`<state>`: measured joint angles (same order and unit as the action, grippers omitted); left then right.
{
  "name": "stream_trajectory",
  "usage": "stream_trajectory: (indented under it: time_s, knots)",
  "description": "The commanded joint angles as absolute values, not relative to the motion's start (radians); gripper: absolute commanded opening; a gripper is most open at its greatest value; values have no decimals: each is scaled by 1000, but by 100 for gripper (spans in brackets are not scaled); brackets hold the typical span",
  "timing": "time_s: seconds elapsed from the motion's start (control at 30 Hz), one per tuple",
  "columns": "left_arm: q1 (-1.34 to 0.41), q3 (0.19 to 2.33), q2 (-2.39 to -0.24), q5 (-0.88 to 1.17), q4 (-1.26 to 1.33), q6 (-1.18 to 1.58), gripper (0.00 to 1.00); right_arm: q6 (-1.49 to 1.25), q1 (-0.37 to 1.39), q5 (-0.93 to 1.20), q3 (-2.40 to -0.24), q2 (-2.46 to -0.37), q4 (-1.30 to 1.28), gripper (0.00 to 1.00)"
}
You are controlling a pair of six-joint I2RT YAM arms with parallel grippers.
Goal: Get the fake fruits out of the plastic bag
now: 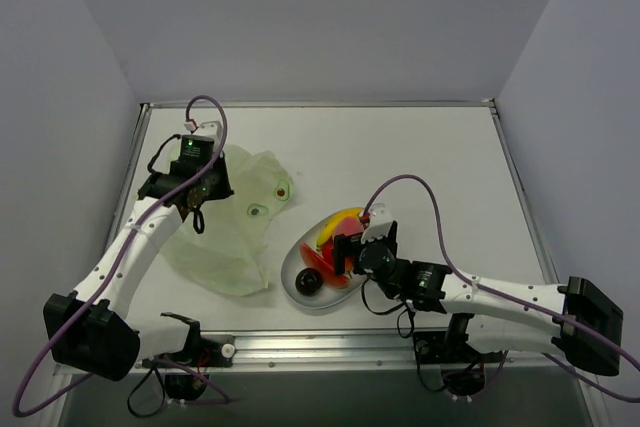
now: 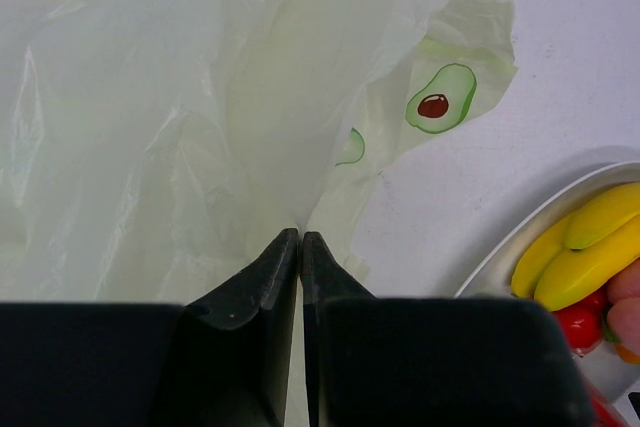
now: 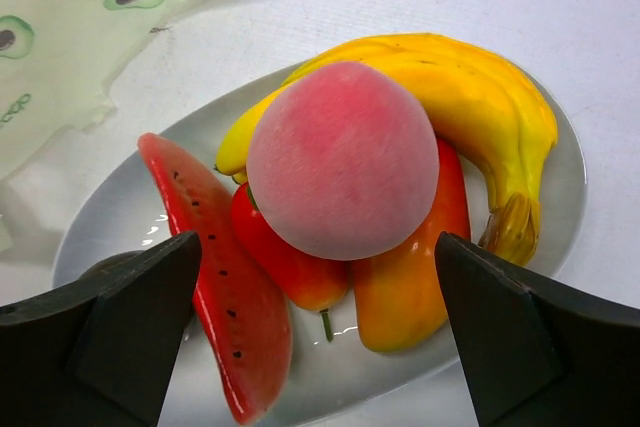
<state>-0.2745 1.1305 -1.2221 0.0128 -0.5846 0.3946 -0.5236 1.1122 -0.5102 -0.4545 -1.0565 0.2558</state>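
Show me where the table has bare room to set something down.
Bare: the far strip of the table beyond the plastic bag and plate, and the patch right of the plate, beyond the right arm. Crowded: the plate, full of fake fruits under the right gripper; the gap between bag and plate is narrow.

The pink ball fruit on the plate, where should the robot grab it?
Grip the pink ball across its round middle, coming from above. It sits on top of the banana and the red and orange peppers, so its sides are free. The right gripper hangs over it with its fingers open wider than the ball.
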Motion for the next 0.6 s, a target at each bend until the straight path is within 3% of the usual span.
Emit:
stream_trajectory:
  time_s: [0.0, 0.37, 0.47, 0.57]
  knots:
    - [-271, 1155, -1219, 34, -558, 387, 6, -523, 1115, -489, -508, -997, 206, 98]
    - [-272, 1278, -1272, 94, -508, 417, 6, -424, 1121, -481, -690, -821, 78, 100]
    - [-272, 1289, -1269, 78, -494, 411, 18, -365, 1121, -584, -774, -776, 5, 100]
    - [-272, 1292, -1256, 57, -502, 399, 37, -319, 1121, -714, -834, -738, -69, 100]
